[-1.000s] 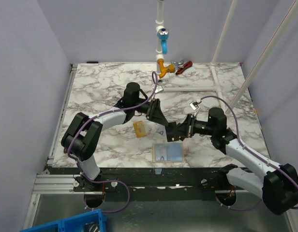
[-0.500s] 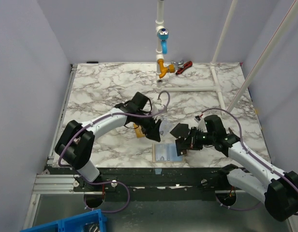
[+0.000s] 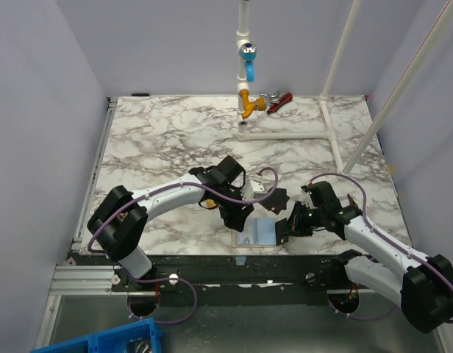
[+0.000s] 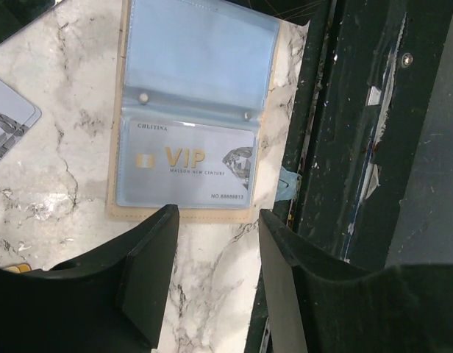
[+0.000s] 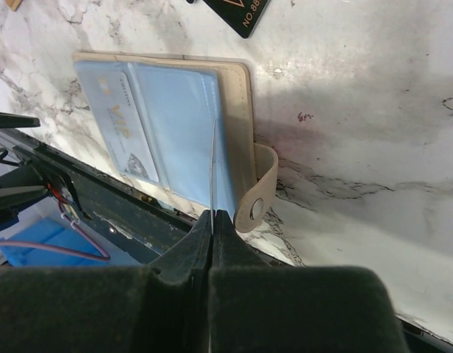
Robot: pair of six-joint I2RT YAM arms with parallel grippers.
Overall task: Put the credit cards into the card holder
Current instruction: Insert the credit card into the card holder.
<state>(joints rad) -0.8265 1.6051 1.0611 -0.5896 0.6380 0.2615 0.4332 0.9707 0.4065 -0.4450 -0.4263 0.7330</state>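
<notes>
Hovering over the open holder, the left pincer stands spread; the right pincer, at the holder's 3 o'clock, pinches a black card.

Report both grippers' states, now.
Left gripper: open, holding nothing, above the card holder.
Right gripper: closed, pinching a thin black card.
</notes>
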